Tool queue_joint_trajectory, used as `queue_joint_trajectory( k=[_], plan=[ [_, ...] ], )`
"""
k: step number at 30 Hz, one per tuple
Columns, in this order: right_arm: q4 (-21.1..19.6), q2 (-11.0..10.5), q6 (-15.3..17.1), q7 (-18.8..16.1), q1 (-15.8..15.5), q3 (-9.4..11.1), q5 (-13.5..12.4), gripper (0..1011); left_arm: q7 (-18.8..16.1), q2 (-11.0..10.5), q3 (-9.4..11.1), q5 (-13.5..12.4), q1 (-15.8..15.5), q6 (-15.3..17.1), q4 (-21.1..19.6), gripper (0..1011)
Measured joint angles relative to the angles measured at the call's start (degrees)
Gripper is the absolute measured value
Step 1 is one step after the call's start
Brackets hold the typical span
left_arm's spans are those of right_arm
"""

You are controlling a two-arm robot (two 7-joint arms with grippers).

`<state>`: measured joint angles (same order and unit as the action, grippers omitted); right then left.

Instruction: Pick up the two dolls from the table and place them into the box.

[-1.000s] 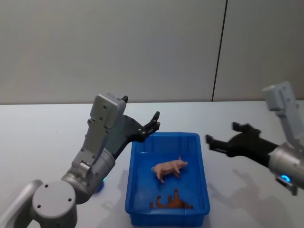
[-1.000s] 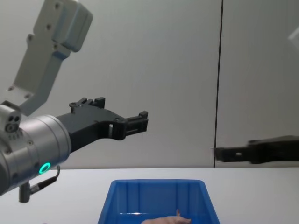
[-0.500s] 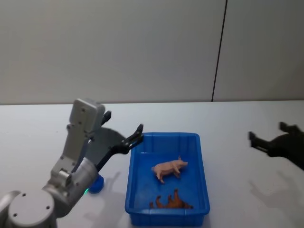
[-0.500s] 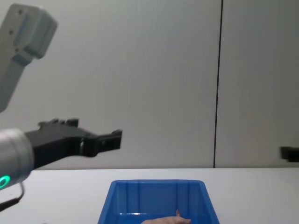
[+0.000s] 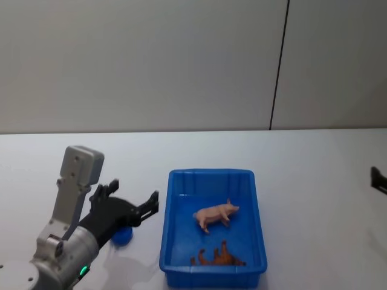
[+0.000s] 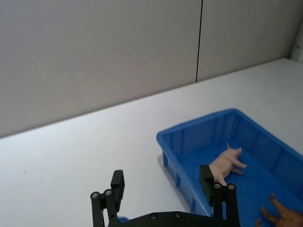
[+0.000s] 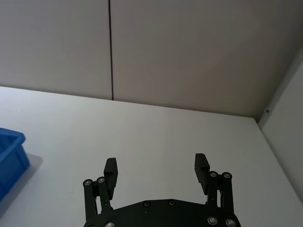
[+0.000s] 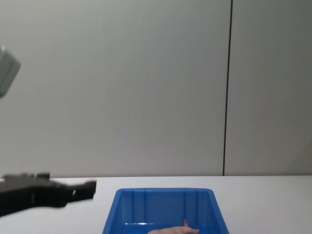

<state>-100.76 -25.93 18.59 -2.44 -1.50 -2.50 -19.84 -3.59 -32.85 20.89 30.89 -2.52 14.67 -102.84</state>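
The blue box (image 5: pixel 210 174) stands on the white table (image 5: pixel 302 157) with both dolls inside. The pale pink doll (image 5: pixel 216 214) lies in the middle of the box, and the brown doll (image 5: pixel 219 257) lies on its side by the near wall. My left gripper (image 5: pixel 134 194) hovers open and holds nothing, just left of the box. In the left wrist view the left gripper (image 6: pixel 162 176) points toward the box (image 6: pixel 199 125) and the pink doll (image 6: pixel 226 161). My right gripper (image 7: pixel 156 164) is open over bare table far to the right, with the box corner (image 7: pixel 9 151) off to one side.
A small blue round object (image 5: pixel 123 235) sits on the table under the left arm, close to the box's left wall. A grey wall with a dark vertical seam (image 5: pixel 278 66) rises behind the table. Wide bare tabletop lies to the right of the box.
Both arms have drawn back from above the box: the left gripper sank down and to the left, the right one slid out to the right edge. The dolls have not moved.
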Motion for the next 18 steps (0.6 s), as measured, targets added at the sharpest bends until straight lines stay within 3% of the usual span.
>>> queue_joint_trajectory(
  k=[8, 18],
  plan=[
    [-0.2, -1.0, -1.3, 1.9, -1.4, 1.3, -0.5, 1001, 5.1, -0.2, -0.8, 3.4, -0.8, 2.1, 5.2, 1001],
    [-0.4, -1.5, -2.1, 2.9, -2.2, 1.9, -0.7, 1001, 11.5, 1.0, -1.3, 3.8, -4.1, 2.4, 12.9, 1001]
  ],
)
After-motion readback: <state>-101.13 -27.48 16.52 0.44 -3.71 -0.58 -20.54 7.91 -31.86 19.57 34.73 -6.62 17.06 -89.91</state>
